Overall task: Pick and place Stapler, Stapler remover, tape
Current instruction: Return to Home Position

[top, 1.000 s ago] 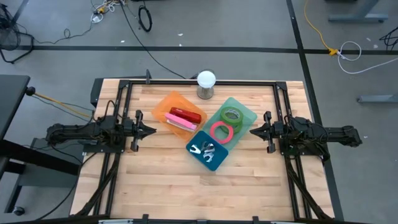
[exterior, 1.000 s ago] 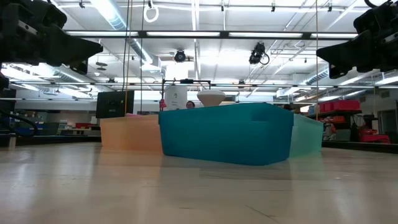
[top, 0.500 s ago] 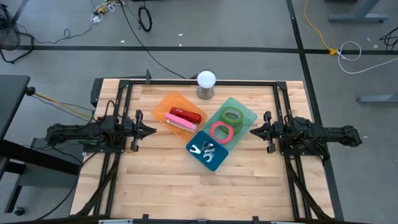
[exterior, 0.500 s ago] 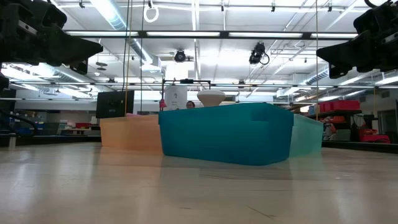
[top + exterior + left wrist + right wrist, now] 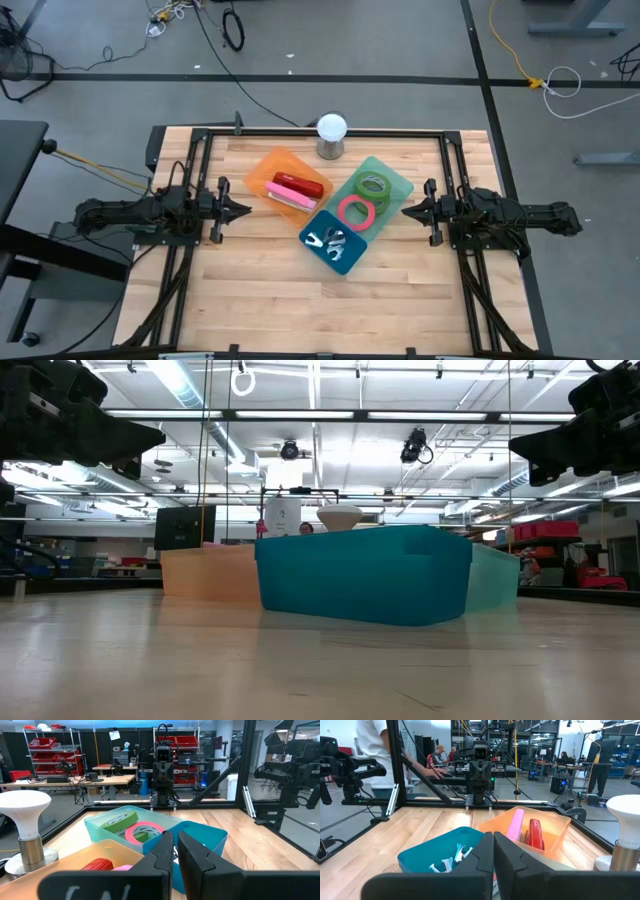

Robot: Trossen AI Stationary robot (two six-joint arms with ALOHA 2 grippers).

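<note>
Three bins stand together mid-table. The orange bin (image 5: 285, 180) holds a red stapler (image 5: 300, 186) and a pink stapler (image 5: 291, 201). The light green bin (image 5: 378, 188) holds two green tape rolls (image 5: 372, 185) and a pink tape roll (image 5: 356, 212). The blue bin (image 5: 335, 242) holds white staple removers (image 5: 330, 239). My left gripper (image 5: 246, 210) is shut and hangs level left of the bins. My right gripper (image 5: 405, 211) is shut and hangs level right of them. Neither touches anything.
A white bulb lamp on a metal base (image 5: 331, 137) stands behind the bins near the far edge. A black frame (image 5: 320, 131) runs along the table's edges. Bare wood (image 5: 320, 300) lies in front of the bins. People show in the room beyond, in the right wrist view.
</note>
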